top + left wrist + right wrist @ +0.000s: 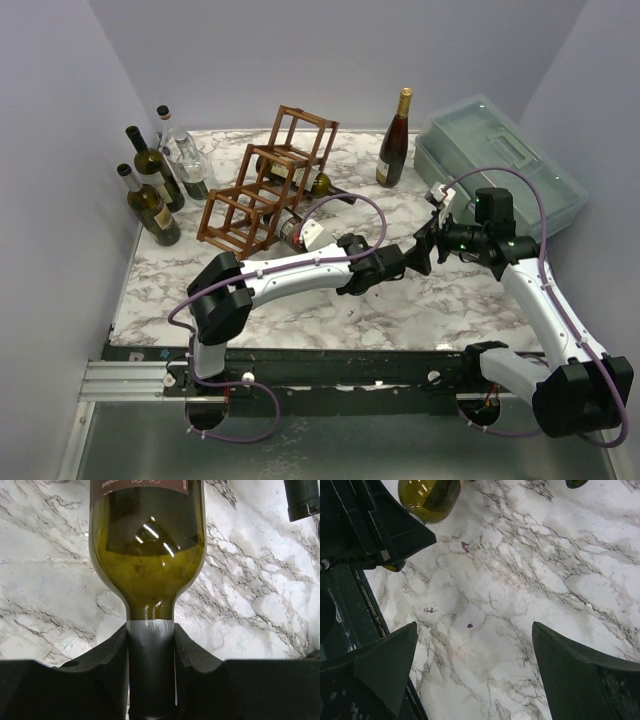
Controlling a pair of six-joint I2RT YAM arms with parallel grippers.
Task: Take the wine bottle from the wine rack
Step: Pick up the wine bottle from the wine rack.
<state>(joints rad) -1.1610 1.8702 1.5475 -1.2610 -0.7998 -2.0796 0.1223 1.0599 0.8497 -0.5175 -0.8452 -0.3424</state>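
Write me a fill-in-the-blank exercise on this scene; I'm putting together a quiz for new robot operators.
The left gripper grips the wine bottle by its ____.
The right gripper holds nothing, and its jaws stand wide ____.
The table has a top that looks like white ____ with dark veins.
Missing words: neck; open; marble.
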